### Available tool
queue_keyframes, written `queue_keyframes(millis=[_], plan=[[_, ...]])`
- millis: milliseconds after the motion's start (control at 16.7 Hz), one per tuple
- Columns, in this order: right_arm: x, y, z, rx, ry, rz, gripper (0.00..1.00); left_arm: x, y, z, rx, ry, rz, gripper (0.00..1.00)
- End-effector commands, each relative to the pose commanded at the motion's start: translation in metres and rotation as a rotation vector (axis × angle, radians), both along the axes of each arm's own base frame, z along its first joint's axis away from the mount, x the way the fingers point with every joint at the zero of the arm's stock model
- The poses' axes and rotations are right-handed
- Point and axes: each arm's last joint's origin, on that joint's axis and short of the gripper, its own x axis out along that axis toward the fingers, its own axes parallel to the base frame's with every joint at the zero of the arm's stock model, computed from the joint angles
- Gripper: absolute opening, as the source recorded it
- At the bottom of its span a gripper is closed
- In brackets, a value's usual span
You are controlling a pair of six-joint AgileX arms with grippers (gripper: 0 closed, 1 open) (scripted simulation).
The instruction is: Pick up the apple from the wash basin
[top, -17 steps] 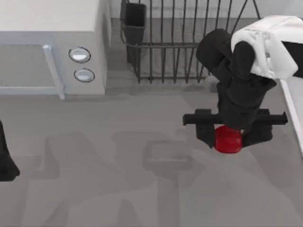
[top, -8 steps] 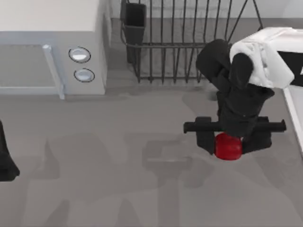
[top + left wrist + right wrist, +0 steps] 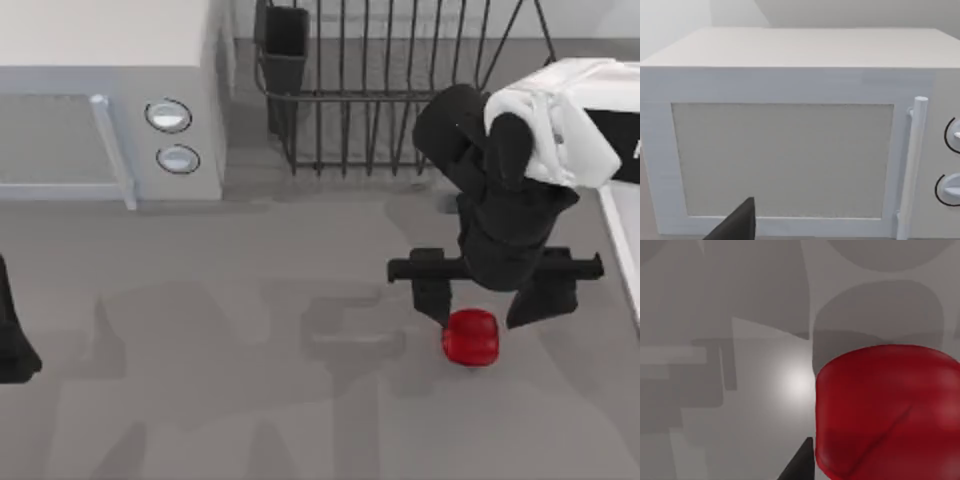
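Note:
The apple (image 3: 470, 337), small, glossy and red, is over the grey counter just off the tips of my right gripper (image 3: 484, 308). That gripper hangs above it, open, with its black fingers (image 3: 432, 300) spread wider than the fruit and not clamping it. In the right wrist view the apple (image 3: 885, 415) looms close beside one dark fingertip (image 3: 800, 465). A pale raised strip at the table's right edge is the wash basin's rim (image 3: 622, 260). My left gripper (image 3: 12, 345) stays parked at the far left.
A white microwave (image 3: 100, 90) stands at the back left, with its door (image 3: 785, 160) close in front of the left wrist camera. A dark wire dish rack (image 3: 390, 90) with a black cup (image 3: 285, 45) stands at the back, just behind my right arm.
The apple was held between the right gripper's fingers; it has now slipped out past the fingertips toward the front of the table. The fingers have spread apart.

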Motion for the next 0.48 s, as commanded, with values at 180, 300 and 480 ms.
queue_keyframes(millis=[180,300,480], plan=[[0.0,0.0,0.0,0.0,0.0,0.0,1.0,0.0,0.0,0.0,0.0,0.0,0.0,1.0],[0.0,0.0,0.0,0.0,0.0,0.0,1.0,0.0,0.0,0.0,0.0,0.0,0.0,1.0],[0.0,0.0,0.0,0.0,0.0,0.0,1.0,0.0,0.0,0.0,0.0,0.0,0.0,1.0]])
